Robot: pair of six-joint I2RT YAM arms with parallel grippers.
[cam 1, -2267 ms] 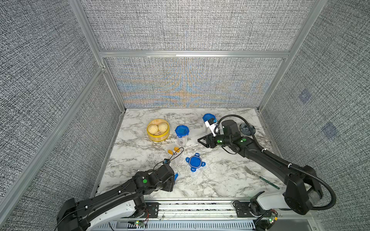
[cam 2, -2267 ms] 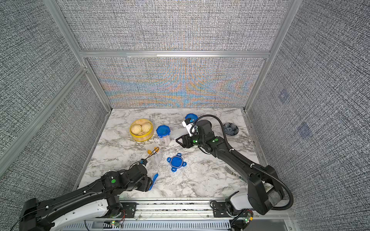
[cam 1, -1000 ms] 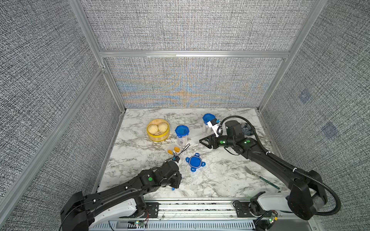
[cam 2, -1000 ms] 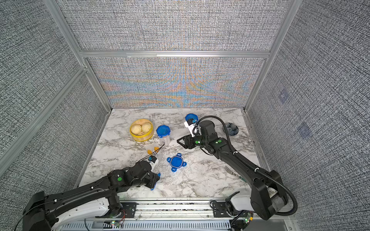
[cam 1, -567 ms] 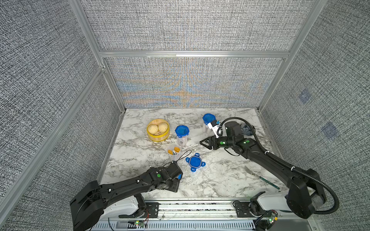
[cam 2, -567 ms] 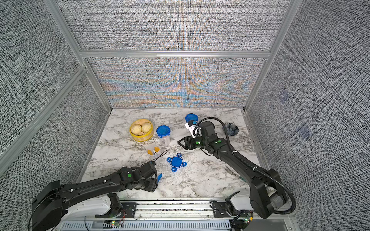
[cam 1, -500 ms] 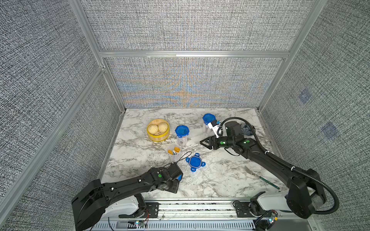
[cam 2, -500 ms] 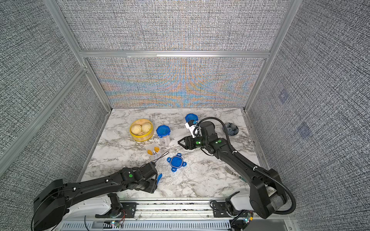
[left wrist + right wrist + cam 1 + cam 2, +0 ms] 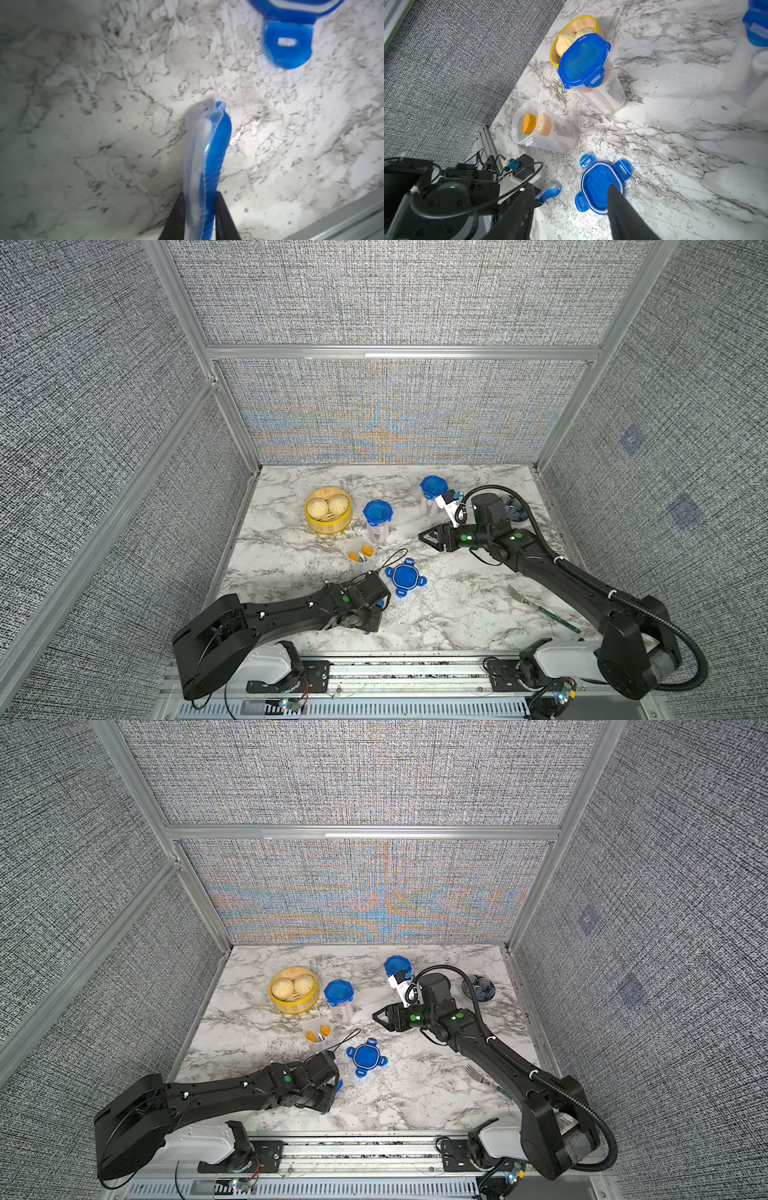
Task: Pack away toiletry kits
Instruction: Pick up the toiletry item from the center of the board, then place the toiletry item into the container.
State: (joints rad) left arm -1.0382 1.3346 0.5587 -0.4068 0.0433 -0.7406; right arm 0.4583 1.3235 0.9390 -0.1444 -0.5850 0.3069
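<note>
At near left, close to the near edge of the table (image 9: 457,614), a blue toothbrush (image 9: 216,149) in clear wrapping is pinched by the left gripper (image 9: 199,199). Farther back, an unlidded clear tub (image 9: 362,558) and a loose blue lid (image 9: 405,577) are seen. The right gripper (image 9: 430,537) is held agape, empty.

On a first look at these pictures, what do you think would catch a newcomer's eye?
The yellow steamer with two buns stands out toward the back left. Nearer the front, a loose blue lid lies flat beside an open tub holding orange-capped bottles, and the left fingers pinch a wrapped blue toothbrush.
</note>
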